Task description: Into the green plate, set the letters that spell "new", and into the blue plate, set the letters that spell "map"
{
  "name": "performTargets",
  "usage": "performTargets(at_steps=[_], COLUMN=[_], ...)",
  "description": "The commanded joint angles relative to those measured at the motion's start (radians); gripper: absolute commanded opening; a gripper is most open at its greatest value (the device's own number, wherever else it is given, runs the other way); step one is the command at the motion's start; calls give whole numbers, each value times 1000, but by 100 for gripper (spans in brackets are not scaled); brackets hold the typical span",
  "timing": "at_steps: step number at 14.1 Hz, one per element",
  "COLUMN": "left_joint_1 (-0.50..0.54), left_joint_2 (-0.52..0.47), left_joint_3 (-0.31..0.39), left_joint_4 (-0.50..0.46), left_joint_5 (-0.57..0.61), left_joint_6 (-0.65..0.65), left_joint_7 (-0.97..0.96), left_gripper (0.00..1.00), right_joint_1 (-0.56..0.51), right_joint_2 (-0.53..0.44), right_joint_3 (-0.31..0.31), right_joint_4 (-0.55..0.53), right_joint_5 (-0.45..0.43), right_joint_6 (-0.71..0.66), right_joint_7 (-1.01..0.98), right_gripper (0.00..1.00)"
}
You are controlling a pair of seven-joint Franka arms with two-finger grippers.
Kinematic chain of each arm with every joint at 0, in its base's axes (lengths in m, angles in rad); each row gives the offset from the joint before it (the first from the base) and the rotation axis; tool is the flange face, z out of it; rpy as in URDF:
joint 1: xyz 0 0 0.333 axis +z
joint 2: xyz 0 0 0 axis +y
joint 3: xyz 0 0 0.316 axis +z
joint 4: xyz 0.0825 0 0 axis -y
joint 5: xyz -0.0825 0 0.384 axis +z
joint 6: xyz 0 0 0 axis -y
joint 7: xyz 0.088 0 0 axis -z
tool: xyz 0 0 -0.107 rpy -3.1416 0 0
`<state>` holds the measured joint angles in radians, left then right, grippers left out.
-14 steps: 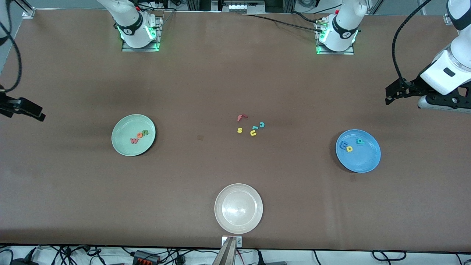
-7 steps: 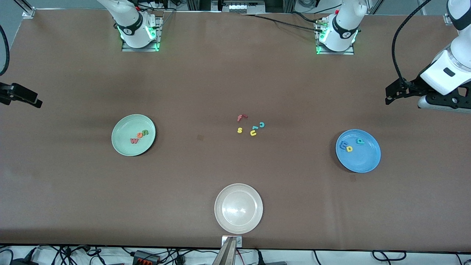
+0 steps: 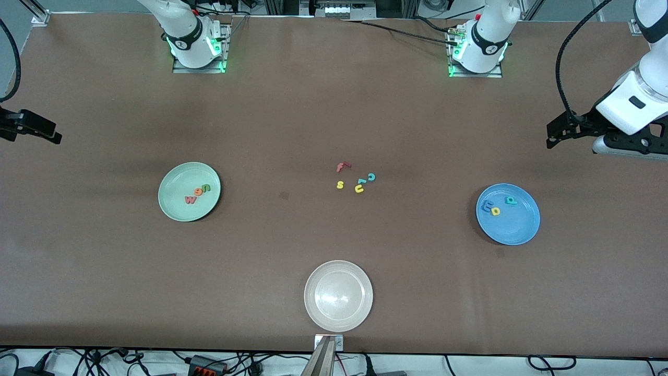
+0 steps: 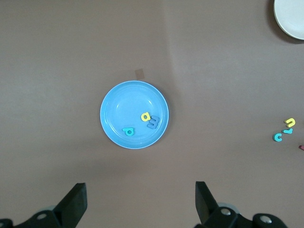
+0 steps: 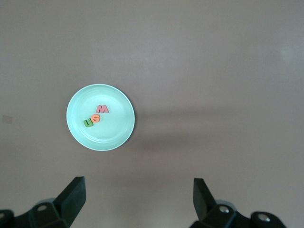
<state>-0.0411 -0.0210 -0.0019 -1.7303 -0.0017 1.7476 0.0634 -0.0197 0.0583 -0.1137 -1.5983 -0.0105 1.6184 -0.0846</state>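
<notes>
front view: "new" letters (image 3: 197, 192) in green plate (image 3: 172, 206)

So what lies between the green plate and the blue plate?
Front view: between the green plate and the blue plate, only the leftover letters lie in a small cluster on the brown table.

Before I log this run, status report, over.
Left gripper and right gripper open, empty. "new" in green plate; "map" in blue plate. Nothing obstructing.
</notes>
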Motion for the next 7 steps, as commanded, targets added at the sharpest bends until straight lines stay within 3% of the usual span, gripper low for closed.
performTargets(at_steps=[1, 4, 7], left_joint_1=[-2, -2, -3], left_joint_2=[-7, -7, -7], left_joint_3=[0, 2, 0], left_joint_4=[9, 9, 9], left_joint_5=[3, 3, 3], left_joint_6=[-17, -17, -17], left_joint_7=[18, 18, 18], left_gripper=[100, 100, 100], right_joint_1=[-3, -3, -3], right_joint_2=[-90, -156, -166], right_joint_3=[15, 17, 17], right_joint_4=[-122, -221, -216], right_joint_5=[-14, -16, -22], right_joint_6=[61, 80, 74], right_joint_7=[12, 51, 54], right_gripper=[100, 100, 100])
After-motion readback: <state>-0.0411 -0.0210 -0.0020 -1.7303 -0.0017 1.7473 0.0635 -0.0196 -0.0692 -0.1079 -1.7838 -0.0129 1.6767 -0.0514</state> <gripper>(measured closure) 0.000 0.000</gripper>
